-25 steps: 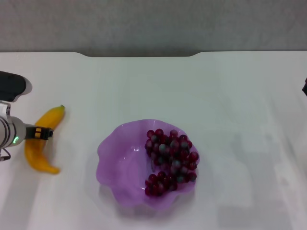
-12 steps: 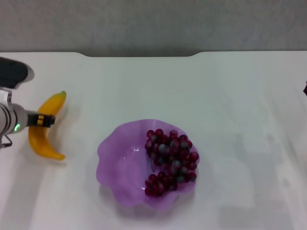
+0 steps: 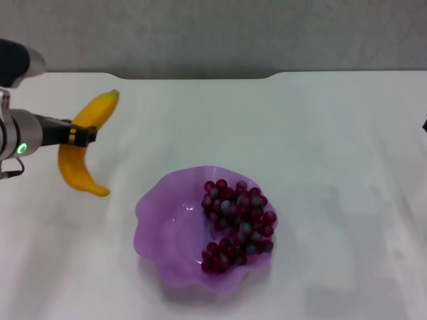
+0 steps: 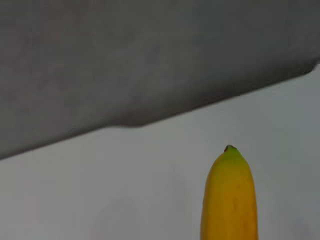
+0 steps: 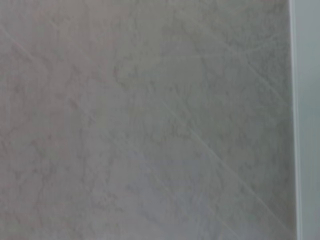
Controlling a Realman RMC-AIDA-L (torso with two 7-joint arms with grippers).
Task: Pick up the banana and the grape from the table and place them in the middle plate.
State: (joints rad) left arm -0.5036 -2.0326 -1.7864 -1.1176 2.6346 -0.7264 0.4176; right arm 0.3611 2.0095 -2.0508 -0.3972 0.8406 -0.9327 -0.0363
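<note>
Grapes (image 3: 238, 225) already lie in the plate (image 3: 157, 220), heaped in its right half, so that part of the job looks done. What is left is the banana (image 3: 81, 148), which the left gripper (image 3: 83, 135) has pinched around its middle and carries clear of the table (image 3: 333, 133), up and to the left of the plate and well apart from its rim. By my reading the task is past halfway: the fruit has to be brought over the bare left half of the plate and let go there.

Seen from the head, the banana is glossy yellow-orange and strongly curved, its green tip pointing away from the plate toward the table's far edge and its other end hanging down nearer the plate. The left wrist view shows only that green-tipped end above the white top.

Only a dark sliver of the right arm shows at the table's right edge, far from the plate; I cannot tell its gripper's state.
</note>
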